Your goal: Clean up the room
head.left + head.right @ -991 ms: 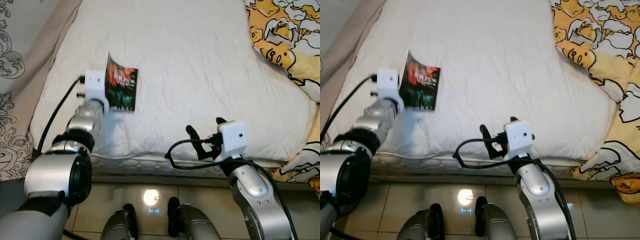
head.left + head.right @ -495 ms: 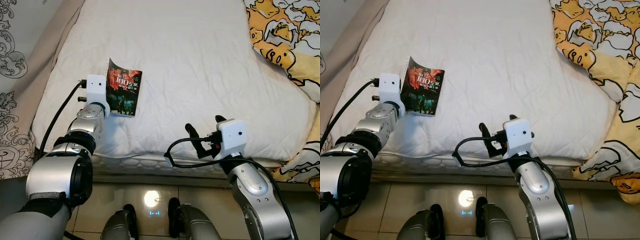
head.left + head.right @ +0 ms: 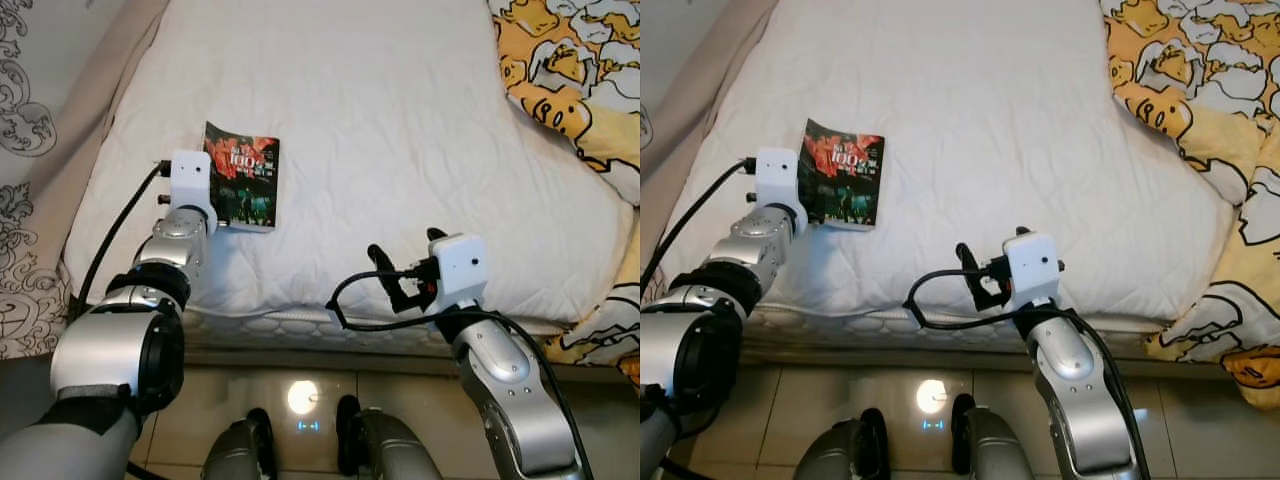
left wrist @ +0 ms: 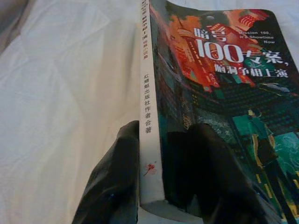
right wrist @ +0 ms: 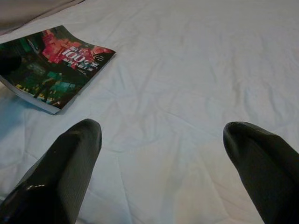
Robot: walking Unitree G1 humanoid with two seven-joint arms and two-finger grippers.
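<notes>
Clearly, a dark paperback book with a red and green illustrated cover and white Chinese lettering (image 3: 243,184) was held near its lower end by the left gripper (image 4: 159,186), whose two black fingers (image 4: 114,182) were pressed against the book from either side, one along the white spine and the other flat on the cover. The book was seen over the left part of a white quilted mattress cover (image 3: 380,130), with its front cover turned upward; whether it lay fully on the bedding or was lifted slightly could not be told. The silver left arm (image 3: 165,265) was stretched forward from the near left edge of the bed, with a black cable (image 3: 115,240) looped beside it. The right gripper (image 5: 161,163) was held low over the near edge of the mattress, well apart from the book, and its two black fingers (image 5: 60,168) were spread wide with nothing between them. The white camera block of the right wrist (image 3: 458,268) and a black cable loop (image 3: 345,305) were seen just before the mattress edge. A yellow blanket printed with cartoon egg figures (image 3: 1200,90) was bunched along the right side of the bed and hung down over its near right corner. A beige patterned cloth (image 3: 30,200) was seen along the left side of the bed, and a glossy pale tiled floor (image 3: 300,395) lay below, with the robot's dark feet (image 3: 305,440) standing on it
</notes>
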